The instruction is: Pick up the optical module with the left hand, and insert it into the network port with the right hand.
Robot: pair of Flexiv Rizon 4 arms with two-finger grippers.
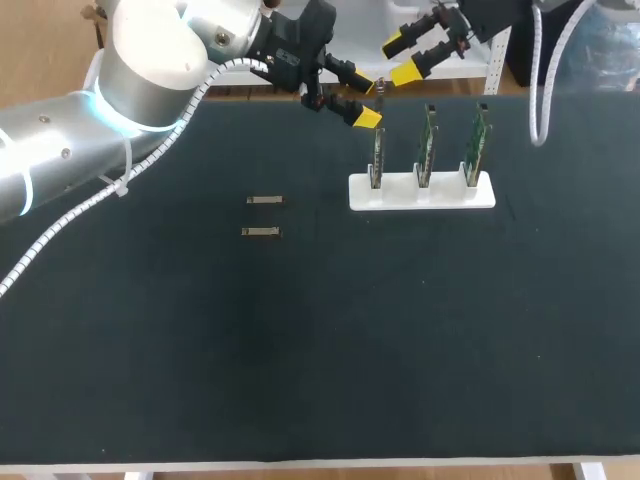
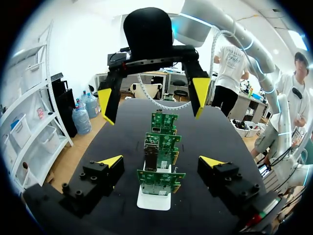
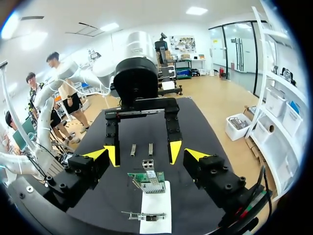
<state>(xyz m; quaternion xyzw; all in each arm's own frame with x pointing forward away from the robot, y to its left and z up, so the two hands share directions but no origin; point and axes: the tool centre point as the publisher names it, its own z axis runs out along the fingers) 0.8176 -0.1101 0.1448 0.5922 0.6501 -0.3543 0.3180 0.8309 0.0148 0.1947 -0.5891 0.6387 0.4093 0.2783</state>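
Closest to the head camera, the white and silver left arm (image 1: 150, 60) is coming in over the dark table (image 1: 300, 360) from the far left corner. Its left tool (image 1: 362, 100) is hanging near the top of the leftmost of three upright green circuit boards (image 1: 427, 145), its yellow-tipped fingers standing apart and gripping nothing. In the left wrist view they are flanking the row of boards without touching it. The boards are standing side by side in a long white slotted holder (image 1: 420, 195) near the table's far edge.

The right tool (image 1: 400, 58) is hovering beyond the boards, facing the left tool, its fingers also spread wide and empty.

Two small silver bar-shaped optical modules (image 1: 264, 200) are lying flat on the table, one just beside the other, well apart from the holder on its left, touched by neither tool.

A grey metal block (image 2: 150, 156) is sitting on one of the nearer boards, possibly a port cage, though I cannot tell which board is carrying it.
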